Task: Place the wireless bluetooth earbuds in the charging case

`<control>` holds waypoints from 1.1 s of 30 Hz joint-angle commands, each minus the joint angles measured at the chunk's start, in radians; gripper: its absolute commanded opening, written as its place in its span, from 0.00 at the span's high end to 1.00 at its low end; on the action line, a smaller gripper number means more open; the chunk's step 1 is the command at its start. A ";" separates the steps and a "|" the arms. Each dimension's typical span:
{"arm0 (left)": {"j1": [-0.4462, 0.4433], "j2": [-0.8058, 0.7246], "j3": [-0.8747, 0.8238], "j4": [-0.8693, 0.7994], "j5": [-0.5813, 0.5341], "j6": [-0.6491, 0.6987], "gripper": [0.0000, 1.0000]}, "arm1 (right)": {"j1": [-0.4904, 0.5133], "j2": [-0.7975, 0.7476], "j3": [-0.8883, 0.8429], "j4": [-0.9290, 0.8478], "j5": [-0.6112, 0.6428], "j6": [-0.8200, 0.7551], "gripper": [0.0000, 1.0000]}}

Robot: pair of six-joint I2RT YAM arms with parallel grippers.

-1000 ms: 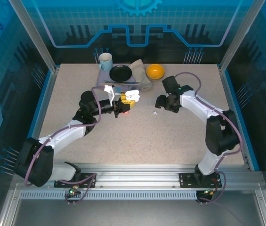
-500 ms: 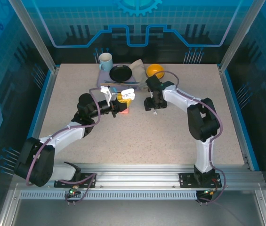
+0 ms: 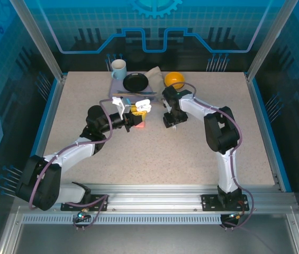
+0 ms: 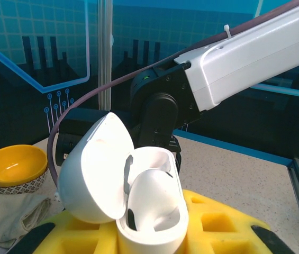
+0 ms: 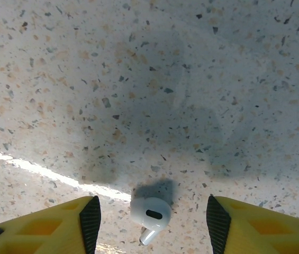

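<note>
Worktop [image 3: 202, 153]: speckled; one white earbud [image 5: 150, 214] lay on it, right of centre.
Right hand [image 5: 154, 221]: was open, fingers either side of that earbud, not touching.
Left hand [image 4: 149, 235]: gripped the open charging case [image 4: 152, 211].
Risk: an off-centre squeeze might have flicked the small rounded earbud away.

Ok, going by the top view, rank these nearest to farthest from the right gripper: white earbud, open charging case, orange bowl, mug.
1. white earbud: directly under the right gripper, between its jaws.
2. open charging case: just to its left.
3. orange bowl: beyond it, at the back edge.
4. mug: back left, farthest.
</note>
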 commanded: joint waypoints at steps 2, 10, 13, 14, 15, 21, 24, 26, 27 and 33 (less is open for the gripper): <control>0.012 -0.010 0.002 0.046 -0.009 -0.013 1.00 | -0.001 0.022 0.003 -0.026 0.012 -0.011 0.44; 0.012 -0.007 0.003 0.048 -0.013 -0.018 1.00 | 0.009 0.041 -0.007 -0.022 0.014 -0.011 0.48; 0.012 -0.008 0.003 0.047 -0.014 -0.018 1.00 | 0.009 0.046 -0.004 -0.023 0.013 -0.011 0.48; 0.013 -0.009 0.003 0.048 -0.015 -0.018 1.00 | 0.010 0.048 -0.005 -0.023 0.014 -0.011 0.48; 0.013 -0.009 0.004 0.048 -0.015 -0.018 1.00 | 0.009 0.050 -0.005 -0.023 0.015 -0.011 0.49; 0.012 -0.007 0.003 0.050 -0.018 -0.018 1.00 | 0.009 0.054 -0.008 -0.025 0.016 -0.011 0.52; 0.012 -0.007 0.004 0.051 -0.020 -0.020 1.00 | 0.009 0.054 -0.013 -0.025 0.018 -0.011 0.52; 0.012 -0.009 0.004 0.051 -0.021 -0.018 1.00 | 0.010 0.053 -0.017 -0.025 0.018 -0.009 0.52; 0.013 -0.009 0.004 0.051 -0.021 -0.018 1.00 | 0.010 0.050 -0.021 -0.023 0.017 -0.006 0.53; 0.012 -0.009 0.003 0.051 -0.024 -0.019 1.00 | 0.010 0.035 -0.039 -0.019 0.021 0.003 0.58</control>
